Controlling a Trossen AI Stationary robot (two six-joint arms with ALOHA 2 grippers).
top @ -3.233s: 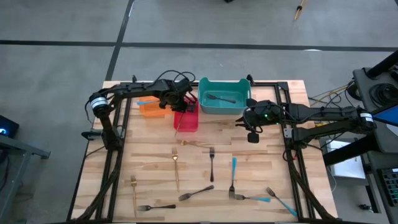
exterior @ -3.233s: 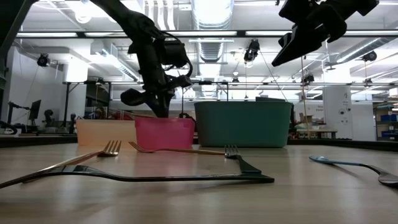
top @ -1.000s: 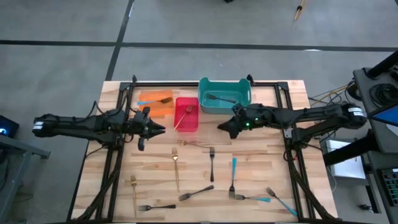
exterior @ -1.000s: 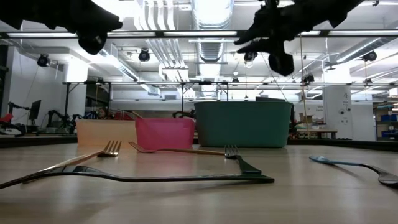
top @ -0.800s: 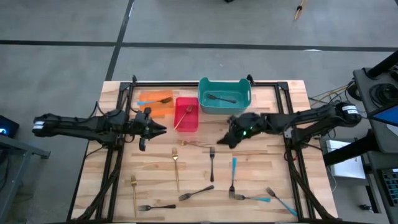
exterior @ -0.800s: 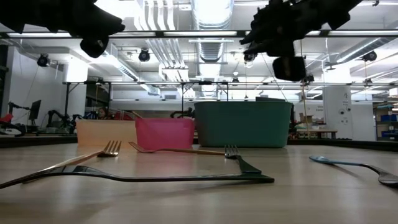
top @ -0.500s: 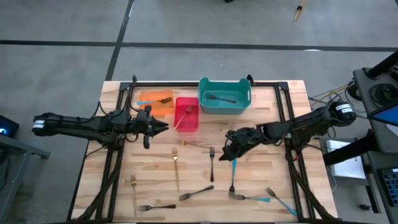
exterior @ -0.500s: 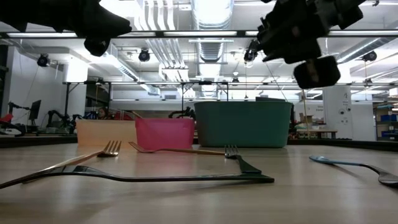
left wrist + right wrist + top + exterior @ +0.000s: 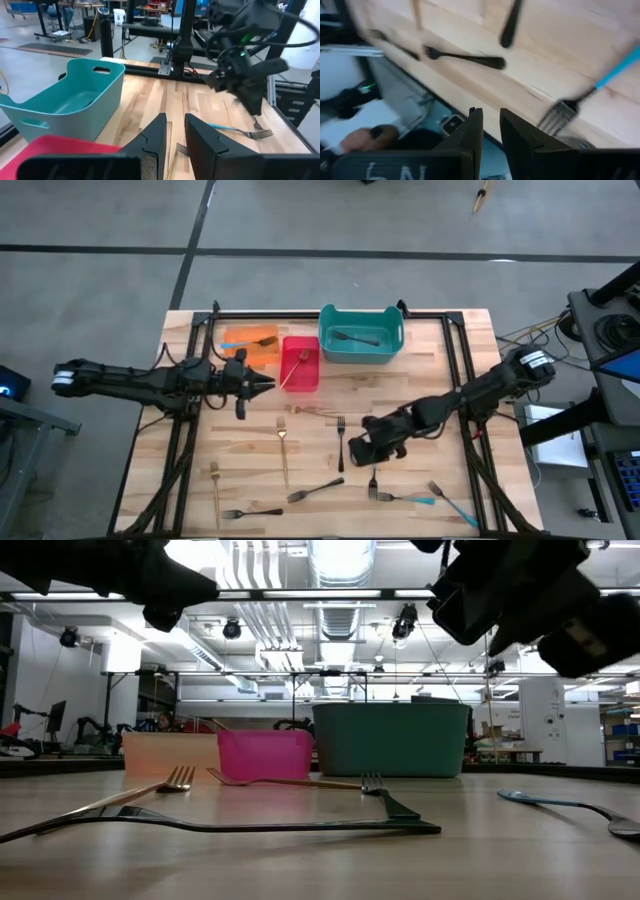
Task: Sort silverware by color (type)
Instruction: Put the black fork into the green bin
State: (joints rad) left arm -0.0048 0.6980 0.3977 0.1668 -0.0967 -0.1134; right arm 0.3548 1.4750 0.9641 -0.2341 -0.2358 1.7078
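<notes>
Forks lie flat on the wooden table [image 9: 460, 430]: gold ones [image 9: 283, 445] [image 9: 215, 485], dark grey ones [image 9: 340, 442] [image 9: 315, 491] [image 9: 250, 512] and blue-handled ones [image 9: 415, 500] [image 9: 455, 507]. My right gripper [image 9: 352, 452] hangs shut and slanting down above the table's middle. It is partly over a blue-handled fork [image 9: 600, 85], near a dark fork [image 9: 465, 59], and touches neither. My left gripper [image 9: 268, 383] points level toward the table's right beside the red bin [image 9: 300, 365]. It is shut, with only a slim gap [image 9: 175, 131] and nothing in it.
Three bins stand along the far edge: orange [image 9: 250, 345], red, and teal [image 9: 360, 335], each with cutlery inside. Another gold fork [image 9: 312, 410] lies just in front of the red bin. A black frame [image 9: 460, 360] borders the table. Bare wood shows at the right.
My right gripper has swung from beside the teal bin toward the table's near edge, coming down and rolling over. It now hangs above the forks in the middle. My left gripper has let go of a gold fork, which now lies in the red bin.
</notes>
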